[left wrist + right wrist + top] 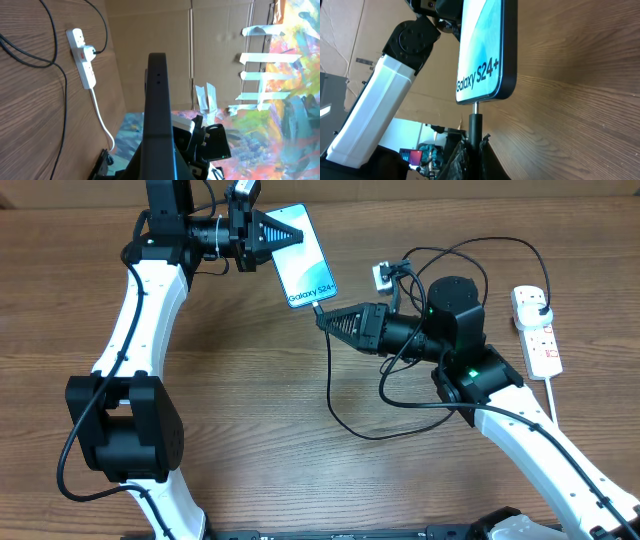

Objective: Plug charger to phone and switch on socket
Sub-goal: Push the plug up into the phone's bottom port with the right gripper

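Observation:
The phone has a light-blue screen with "Galaxy S24+" lettering and is held tilted above the table; my left gripper is shut on its far end. In the left wrist view the phone's black edge runs up the middle. My right gripper is shut on the charger's connector tip, whose metal end meets the phone's bottom edge. The black charger cable loops over the table to its plug in the white socket strip, also seen in the left wrist view.
A small white camera is mounted on the right arm's wrist. The socket's white cord runs toward the front right. Cardboard walls stand behind the table.

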{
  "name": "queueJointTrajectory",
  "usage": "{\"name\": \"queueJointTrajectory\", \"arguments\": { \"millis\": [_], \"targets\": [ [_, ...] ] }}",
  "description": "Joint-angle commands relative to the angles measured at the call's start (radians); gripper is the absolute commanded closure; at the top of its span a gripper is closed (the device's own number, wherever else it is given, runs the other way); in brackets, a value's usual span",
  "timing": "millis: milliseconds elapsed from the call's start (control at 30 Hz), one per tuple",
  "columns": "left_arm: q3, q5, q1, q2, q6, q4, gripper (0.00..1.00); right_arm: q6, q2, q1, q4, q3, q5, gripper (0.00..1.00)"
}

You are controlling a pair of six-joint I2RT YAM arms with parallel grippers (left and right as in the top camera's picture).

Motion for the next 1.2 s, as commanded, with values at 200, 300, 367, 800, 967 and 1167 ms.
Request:
{"name": "queueJointTrajectory", "arguments": {
  "millis": [200,300,367,800,967,1167],
  "targets": [
    [0.003,0.082,-0.020,0.000,0.020,0.000,0.96,0.010,-0.001,-0.030,0.015,-0.005,0.074,0.96],
    [0.003,0.082,-0.020,0.000,0.019,0.000,0.95,0.016,-0.001,-0.030,0.014,-0.005,0.082,0.96],
    [0.003,0.082,-0.020,0.000,0.019,0.000,0.96,0.023,0.000,-0.030,0.019,-0.005,0.083,0.96],
    [0.003,0.082,-0.021,0.000,0.019,0.000,0.96,0.064,0.064,-0.029,0.096,-0.005,0.082,0.96],
    [0.003,0.082,-0.021,0.000,0.019,0.000,0.96,0.064,0.073,-0.029,0.113,-0.005,0.086,0.96],
    [0.003,0.082,-0.021,0.000,0.019,0.000,0.96,0.062,0.073,-0.037,0.119,-0.005,0.108,0.96]
  ]
}}
